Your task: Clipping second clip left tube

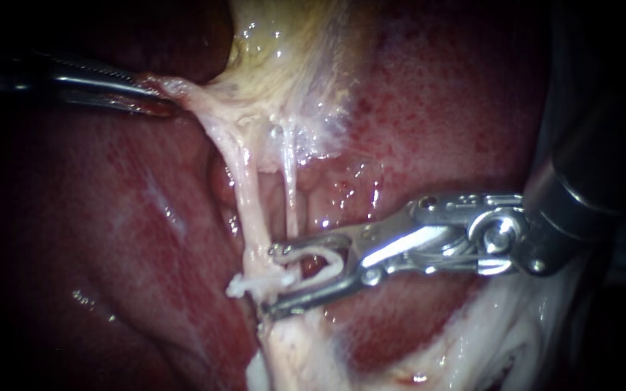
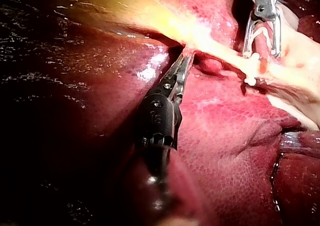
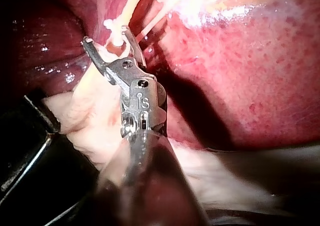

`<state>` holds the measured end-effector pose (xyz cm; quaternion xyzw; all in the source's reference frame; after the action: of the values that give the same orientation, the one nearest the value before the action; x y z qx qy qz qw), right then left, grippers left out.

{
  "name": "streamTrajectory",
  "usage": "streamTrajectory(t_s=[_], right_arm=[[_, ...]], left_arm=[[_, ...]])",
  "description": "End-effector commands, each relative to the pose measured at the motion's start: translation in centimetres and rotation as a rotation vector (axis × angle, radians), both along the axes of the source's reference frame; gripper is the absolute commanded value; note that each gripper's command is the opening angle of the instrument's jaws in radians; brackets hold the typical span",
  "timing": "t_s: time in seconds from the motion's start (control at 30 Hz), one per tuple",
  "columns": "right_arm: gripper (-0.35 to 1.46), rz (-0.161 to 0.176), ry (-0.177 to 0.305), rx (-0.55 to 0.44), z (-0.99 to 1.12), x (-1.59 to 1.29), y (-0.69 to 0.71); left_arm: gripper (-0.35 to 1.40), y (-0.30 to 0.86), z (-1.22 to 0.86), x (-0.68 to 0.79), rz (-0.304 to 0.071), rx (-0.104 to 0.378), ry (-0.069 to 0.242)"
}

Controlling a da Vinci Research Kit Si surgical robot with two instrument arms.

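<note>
Right instrument (image 1: 275, 281): jaws spread, cradling an open white plastic clip (image 1: 324, 255); the pale stringy left tube (image 1: 250, 210) crosses at their tips, just beside a closed white clip (image 1: 253, 284); seat the tube fully between them before closing; beyond, the left instrument (image 1: 168, 106) pinches pale membrane (image 1: 204, 108), tensioning the tube.

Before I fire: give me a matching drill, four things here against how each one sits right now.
1 left instrument
2 right instrument
3 closed clip
4 right tube

A locked on the left tube
B jaws shut on pale tissue
C no clip on its visible stretch
D jaws wide apart, carrying an open clip

Pairs: 1-B, 2-D, 3-A, 4-C
</note>
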<state>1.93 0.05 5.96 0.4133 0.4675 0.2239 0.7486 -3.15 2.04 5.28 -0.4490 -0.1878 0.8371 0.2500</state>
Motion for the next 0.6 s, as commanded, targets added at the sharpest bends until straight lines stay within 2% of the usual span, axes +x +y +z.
streamTrajectory(t_s=[0.03,0.6], right_arm=[[0.49,0.000,-0.002,0.004,0.03,-0.01,0.00],[0.50,0.019,-0.011,0.049,0.21,-0.05,0.07]], left_arm=[[-0.35,0.00,0.00,0.00,0.000,0.000,0.000],[-0.35,0.00,0.01,-0.01,-0.001,0.000,0.001]])
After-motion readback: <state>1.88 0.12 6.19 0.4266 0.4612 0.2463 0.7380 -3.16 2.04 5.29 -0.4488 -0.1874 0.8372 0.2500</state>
